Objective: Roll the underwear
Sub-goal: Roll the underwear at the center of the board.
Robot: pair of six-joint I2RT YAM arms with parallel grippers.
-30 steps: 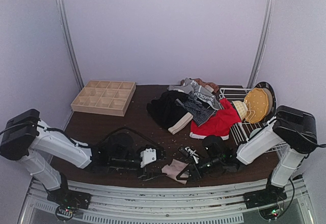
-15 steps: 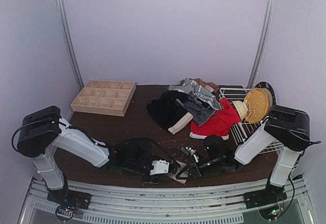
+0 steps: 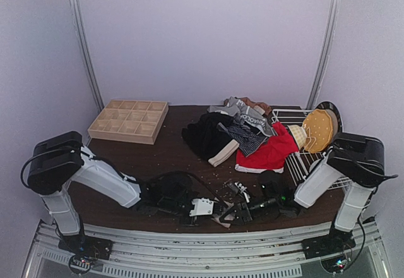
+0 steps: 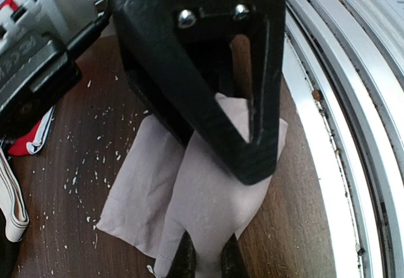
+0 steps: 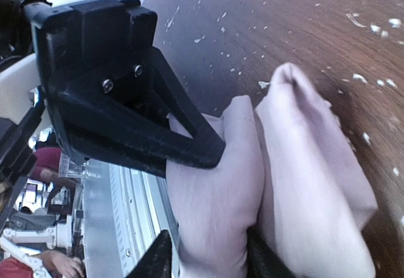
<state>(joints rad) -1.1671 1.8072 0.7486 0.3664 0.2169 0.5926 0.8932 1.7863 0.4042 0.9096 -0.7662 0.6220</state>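
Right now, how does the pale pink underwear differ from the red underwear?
The pale pink underwear lies folded at the near edge; the red underwear lies spread farther back, by the wire rack. The left gripper pinches the pink one in its jaws; no gripper holds the red one. Both are soft cloth.

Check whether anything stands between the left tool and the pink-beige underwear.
Nothing visible does. The left tool is shut on one end of the pink-beige underwear. The right tool has its fingers either side of a fold of the same cloth just ahead, crowding the spot but not blocking the grip.
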